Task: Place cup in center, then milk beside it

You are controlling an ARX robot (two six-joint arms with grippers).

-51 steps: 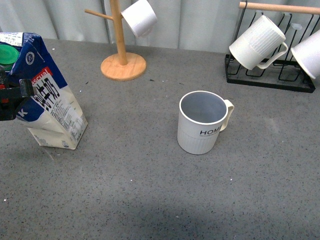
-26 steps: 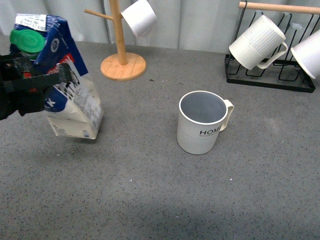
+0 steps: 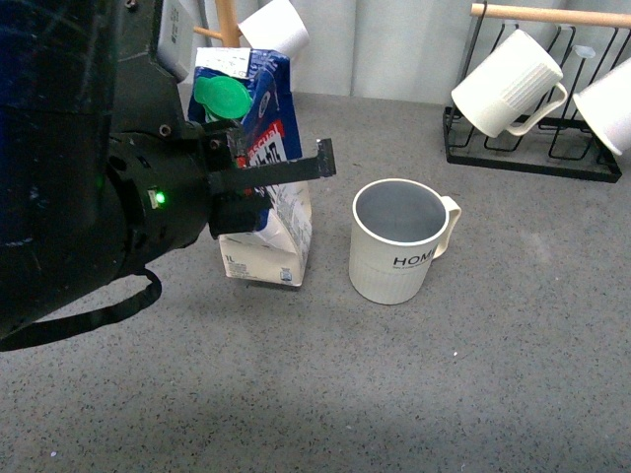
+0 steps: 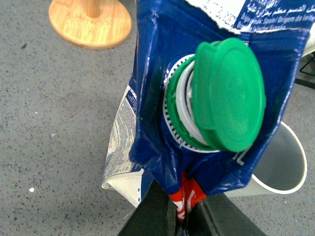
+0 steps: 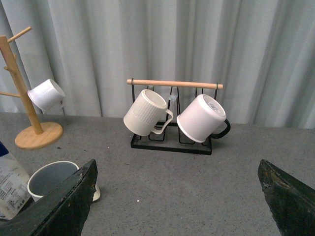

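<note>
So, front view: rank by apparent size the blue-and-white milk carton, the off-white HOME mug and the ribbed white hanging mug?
Largest: blue-and-white milk carton.
Then: off-white HOME mug.
Smallest: ribbed white mug, though it hangs farther back, so unsure.

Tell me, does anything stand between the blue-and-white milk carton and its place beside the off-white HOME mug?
Nothing visible does. The blue-and-white milk carton, held in the left gripper, is close beside the off-white HOME mug; only bare grey table lies between them.

Our left gripper (image 3: 266, 192) looms at frame left, jaws clamped on milk (image 3: 271, 99); our right gripper (image 5: 177, 169) jaws spread wide.
</note>
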